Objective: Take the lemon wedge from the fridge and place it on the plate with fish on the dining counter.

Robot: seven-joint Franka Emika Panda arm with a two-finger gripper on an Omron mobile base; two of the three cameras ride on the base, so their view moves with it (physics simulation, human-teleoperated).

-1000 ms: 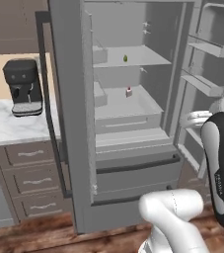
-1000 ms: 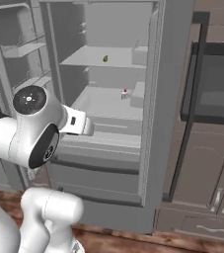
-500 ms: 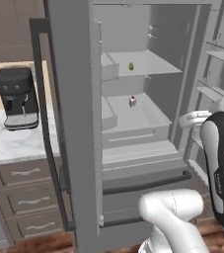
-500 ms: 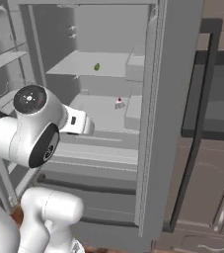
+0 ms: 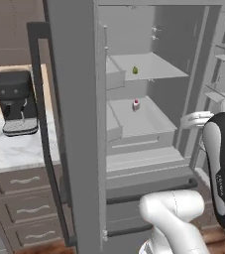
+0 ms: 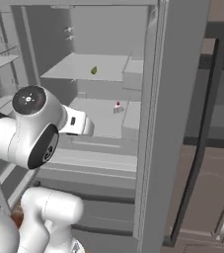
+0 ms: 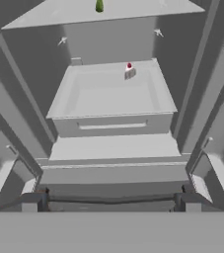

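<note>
1. Compared with the earlier frames, the whole scene is seen larger and shifted in both base views. This is judged to be the base driving closer to the fridge, not a move of the things inside it.
2. The lemon wedge is seen on the upper shelf of the open fridge, near the shelf's middle from left to right and close to its front edge. In the hand view the lemon wedge is found at the very top, above the lower tray.
3. A small red-topped item is seen on the lower tray, near its back edge; it is not the target.
4. The fingers are spread to their widest and nothing is held between them.
5. The decisive relation is judged so: the wedge lies above and far ahead of the fingers, so the hand must be raised to the upper shelf and pushed inside.
6. The long axis of the wedge appears upright, but it is too small to be sure.
</note>
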